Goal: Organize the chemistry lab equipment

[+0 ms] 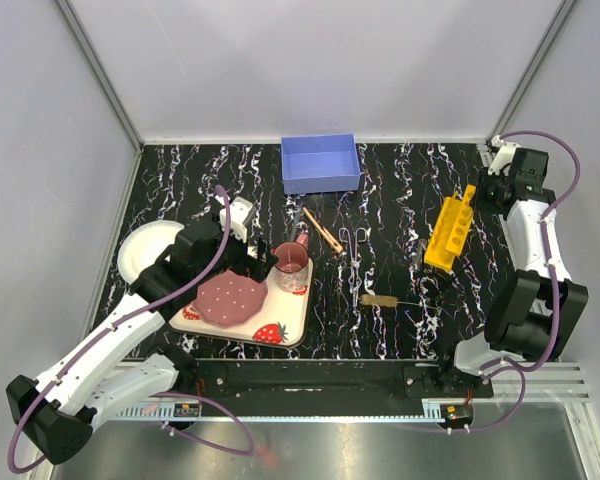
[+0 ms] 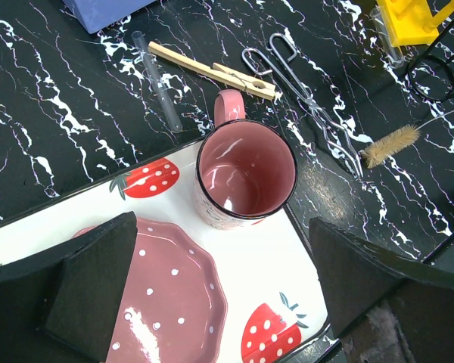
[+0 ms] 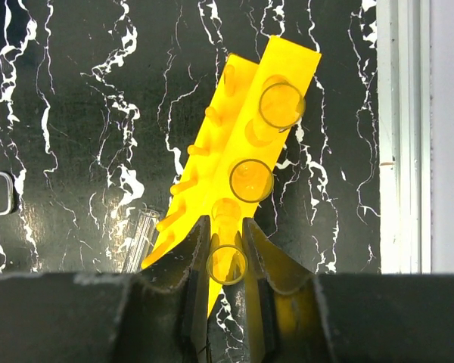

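The yellow holed rack (image 1: 450, 230) lies at the right; in the right wrist view (image 3: 238, 136) it holds three clear tubes. My right gripper (image 1: 478, 196) is over its far end, jaws (image 3: 227, 253) shut on the nearest tube (image 3: 227, 265). Another clear tube (image 3: 140, 238) lies beside the rack. The wooden clamp (image 1: 322, 231), metal forceps (image 1: 352, 246) and wire brush (image 1: 380, 300) lie mid-table, and all show in the left wrist view: clamp (image 2: 212, 69), forceps (image 2: 306, 98), brush (image 2: 390, 144), plus a glass tube (image 2: 157, 79). My left gripper (image 1: 238, 250) hangs open and empty above the strawberry tray (image 2: 303, 249).
A strawberry-print tray (image 1: 292, 322) holds a pink plate (image 1: 228, 298) and a pink cup (image 1: 291, 266). A blue box (image 1: 320, 163) stands at the back centre. A white bowl (image 1: 138, 250) sits at the left edge. Enclosure walls surround the black marbled table.
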Available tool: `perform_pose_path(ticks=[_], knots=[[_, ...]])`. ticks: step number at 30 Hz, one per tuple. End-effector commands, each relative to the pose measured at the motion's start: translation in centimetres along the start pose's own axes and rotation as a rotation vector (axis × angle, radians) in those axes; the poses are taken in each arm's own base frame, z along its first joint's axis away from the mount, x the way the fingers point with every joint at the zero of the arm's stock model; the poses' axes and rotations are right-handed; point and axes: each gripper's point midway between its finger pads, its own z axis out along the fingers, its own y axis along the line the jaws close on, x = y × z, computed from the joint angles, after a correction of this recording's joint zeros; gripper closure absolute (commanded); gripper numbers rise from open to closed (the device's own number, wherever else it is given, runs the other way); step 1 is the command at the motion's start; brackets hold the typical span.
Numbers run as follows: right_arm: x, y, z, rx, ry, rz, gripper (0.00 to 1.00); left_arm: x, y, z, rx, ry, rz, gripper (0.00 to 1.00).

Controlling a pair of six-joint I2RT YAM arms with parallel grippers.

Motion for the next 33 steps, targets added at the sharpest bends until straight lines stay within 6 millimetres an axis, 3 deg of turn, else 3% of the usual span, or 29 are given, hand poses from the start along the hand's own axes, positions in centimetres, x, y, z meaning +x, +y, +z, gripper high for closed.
perform_pose_path(ticks=[1,21,33], knots=[[-1.2,0.5,0.1,-0.034,-0.073,-0.005,0.76,-1.0,0.2,0.1,-0.009,-0.036,0.014,0.01],[1.0,0.5,2.8,-0.051,-0.09,-0.031,0.75,-0.8,0.2,0.4,-0.005,-0.025,0.01,0.01],[1.6,0.5,2.6,-0.045,-0.091,-0.056,0.73,-0.8,0.1,0.4,-0.001,-0.026,0.008,0.01]])
